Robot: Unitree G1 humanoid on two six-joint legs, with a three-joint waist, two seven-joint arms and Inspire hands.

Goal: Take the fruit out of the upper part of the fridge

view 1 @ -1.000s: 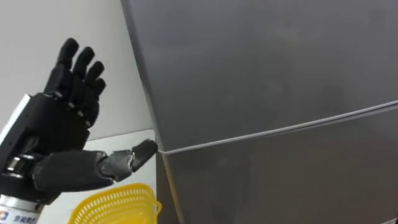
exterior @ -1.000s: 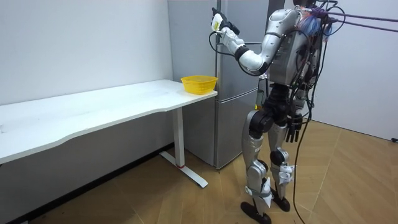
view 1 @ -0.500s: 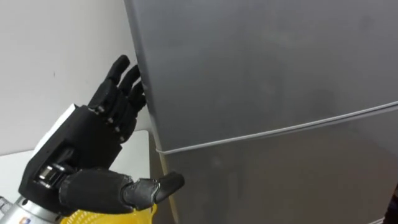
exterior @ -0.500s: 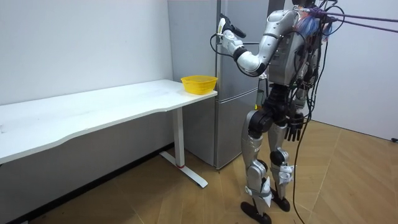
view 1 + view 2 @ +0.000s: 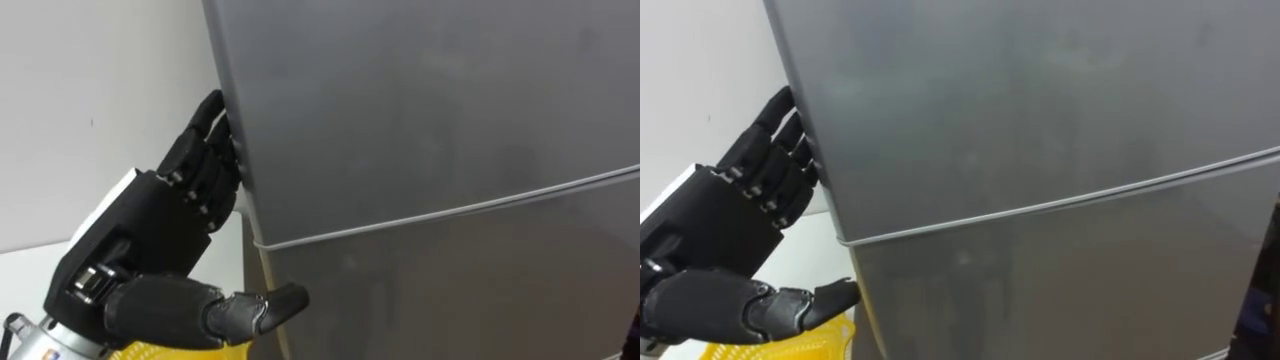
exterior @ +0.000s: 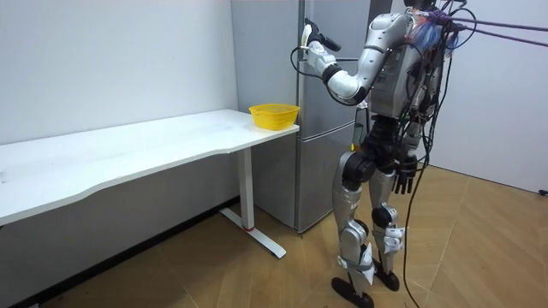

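The grey fridge stands right before me, both doors closed. Its upper door meets the lower door at a thin bright seam. My left hand is raised at the upper door's left edge. Its straight fingers lie against that edge, and the thumb points right below the seam. Nothing is in the hand. My right hand hangs beside my hip, fingers relaxed and holding nothing. What the fridge holds is hidden behind the doors.
A yellow mesh basket sits on the end of the long white table, just to the fridge's left and below my left hand. A white wall lies behind the table. Wooden floor stretches behind me.
My left hand has swung to the right, from open air by the wall to the upper door's left edge. The thumb is now below the seam. The right hand has not moved.
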